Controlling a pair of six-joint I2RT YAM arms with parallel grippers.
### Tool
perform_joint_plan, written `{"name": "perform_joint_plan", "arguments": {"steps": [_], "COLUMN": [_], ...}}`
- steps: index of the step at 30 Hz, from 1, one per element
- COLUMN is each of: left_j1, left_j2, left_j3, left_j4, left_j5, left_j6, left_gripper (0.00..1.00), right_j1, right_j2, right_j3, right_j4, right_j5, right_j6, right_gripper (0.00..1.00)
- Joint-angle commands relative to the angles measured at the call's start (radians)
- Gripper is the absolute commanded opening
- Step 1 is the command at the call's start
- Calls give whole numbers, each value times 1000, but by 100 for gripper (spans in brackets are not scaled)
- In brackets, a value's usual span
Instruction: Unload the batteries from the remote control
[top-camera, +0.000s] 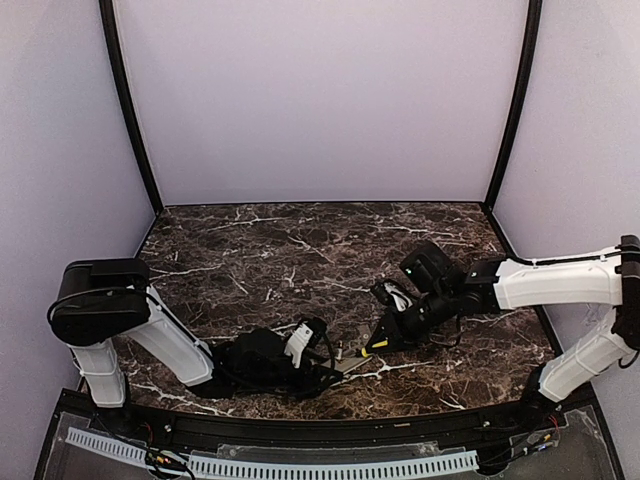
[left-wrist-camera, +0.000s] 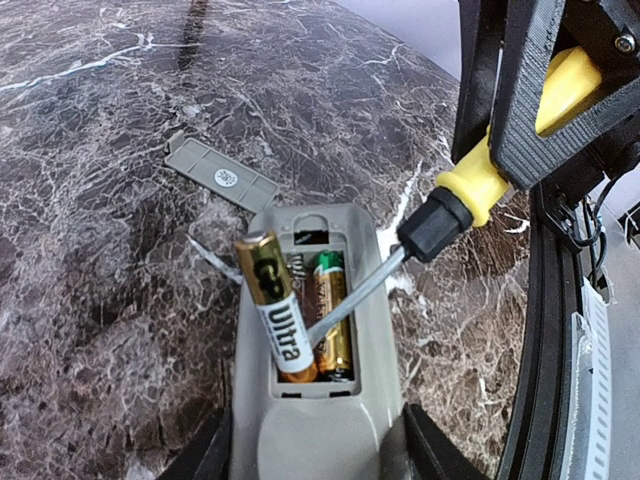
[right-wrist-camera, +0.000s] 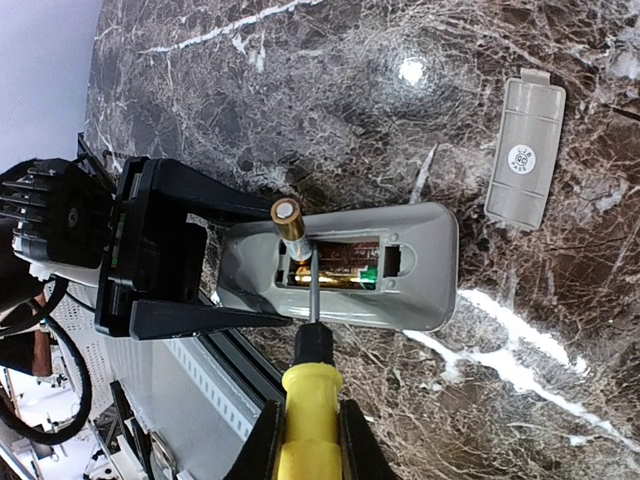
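remote control (right-wrist-camera: 425, 265) on table (left-wrist-camera: 100, 200), bay up, left gripper (left-wrist-camera: 315, 465) clamped on its sides | right gripper (right-wrist-camera: 310, 450) clamped on screwdriver (left-wrist-camera: 455, 200), tip in bay | batteries (left-wrist-camera: 275, 310): one tipped up, one seated | risk: tip slips, loose cell flicks away or drops back

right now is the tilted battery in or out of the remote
Partly out: the tilted battery stands angled up, lower end in the bay of the remote.
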Motion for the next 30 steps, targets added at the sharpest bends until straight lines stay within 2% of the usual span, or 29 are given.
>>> {"name": "perform_joint_plan", "arguments": {"steps": [1, 23, 30], "left_j1": [10, 18, 18], "left_j2": [-2, 23, 14], "left_j3": [-1, 32, 35], "left_j4": [78, 29, 21], "left_j5": [38, 80, 89], "left_j6": [-26, -39, -29], "left_gripper": [0, 0, 0], "right_j1": [11, 8, -9], "right_j2": [-13, -73, -115], "right_j3": [45, 160, 196], "right_j4": [12, -115, -213], "right_j5": [-60, -25, 77], "right_j6": [0, -31, -71], "right_gripper": [0, 0, 0]}}
